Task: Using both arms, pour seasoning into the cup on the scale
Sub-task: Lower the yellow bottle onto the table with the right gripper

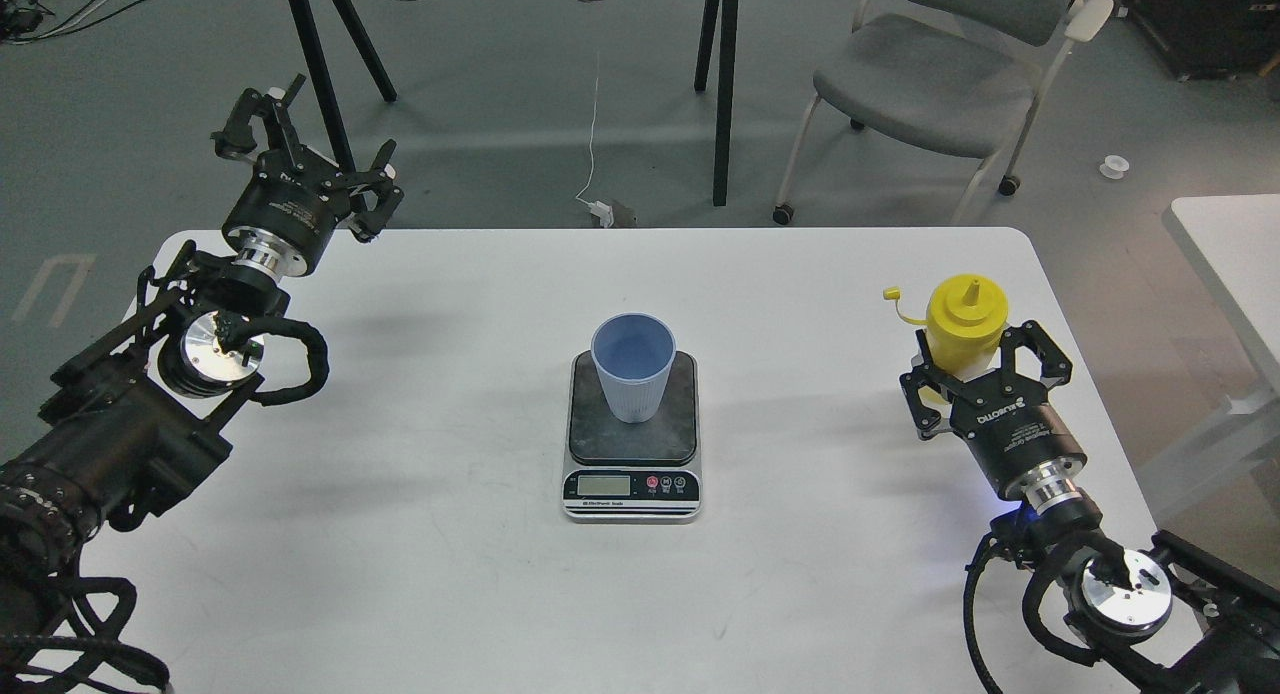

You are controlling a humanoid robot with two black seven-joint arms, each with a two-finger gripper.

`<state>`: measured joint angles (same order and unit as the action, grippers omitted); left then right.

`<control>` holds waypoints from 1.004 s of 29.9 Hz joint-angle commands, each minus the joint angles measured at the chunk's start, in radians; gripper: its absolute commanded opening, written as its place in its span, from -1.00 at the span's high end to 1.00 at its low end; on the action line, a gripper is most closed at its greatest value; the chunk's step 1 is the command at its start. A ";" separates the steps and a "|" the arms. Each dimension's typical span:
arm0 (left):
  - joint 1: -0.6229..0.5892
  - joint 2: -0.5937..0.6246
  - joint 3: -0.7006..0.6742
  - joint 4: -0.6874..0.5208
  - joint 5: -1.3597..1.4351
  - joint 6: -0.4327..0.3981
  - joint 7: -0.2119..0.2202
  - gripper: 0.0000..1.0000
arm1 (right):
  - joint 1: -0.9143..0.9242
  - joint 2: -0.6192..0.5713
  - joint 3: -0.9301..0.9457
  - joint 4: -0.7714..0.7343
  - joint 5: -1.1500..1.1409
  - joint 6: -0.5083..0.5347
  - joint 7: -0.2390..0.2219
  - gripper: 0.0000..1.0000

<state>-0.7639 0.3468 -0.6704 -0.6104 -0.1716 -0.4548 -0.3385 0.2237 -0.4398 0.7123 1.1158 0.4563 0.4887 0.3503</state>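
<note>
The light blue ribbed cup (pixel 632 374) stands upright on the dark plate of the scale (pixel 630 486) at the middle of the white table (pixel 450 574). The yellow seasoning bottle (pixel 964 316) is held upright above the table's right side, nozzle up, with its tethered cap (pixel 890 294) hanging open to the left. My right gripper (pixel 975 362) is closed around the bottle's lower body, which it hides. My left gripper (pixel 310 144) is open and empty above the table's far left corner, far from the cup.
A grey chair (pixel 930 74) and black stand legs (pixel 722 84) are on the floor behind the table. A second white table (pixel 1230 244) stands at the right. A white cable (pixel 595 124) lies on the floor.
</note>
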 commanded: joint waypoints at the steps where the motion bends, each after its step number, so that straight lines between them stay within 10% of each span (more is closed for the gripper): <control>1: 0.008 0.000 0.002 0.000 0.003 0.002 -0.002 -0.99 | -0.014 0.038 0.000 -0.037 -0.001 0.000 0.000 -0.02; 18: 0.015 0.000 0.006 -0.002 0.007 0.012 -0.002 -0.99 | -0.027 0.052 -0.014 -0.103 -0.007 0.000 -0.010 -0.11; 30: 0.015 -0.002 0.008 -0.003 0.009 0.012 -0.002 -0.99 | -0.041 0.049 -0.013 -0.102 -0.010 0.000 -0.010 -0.60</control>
<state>-0.7486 0.3468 -0.6650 -0.6134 -0.1640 -0.4433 -0.3406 0.1862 -0.3911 0.6979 1.0139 0.4466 0.4888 0.3409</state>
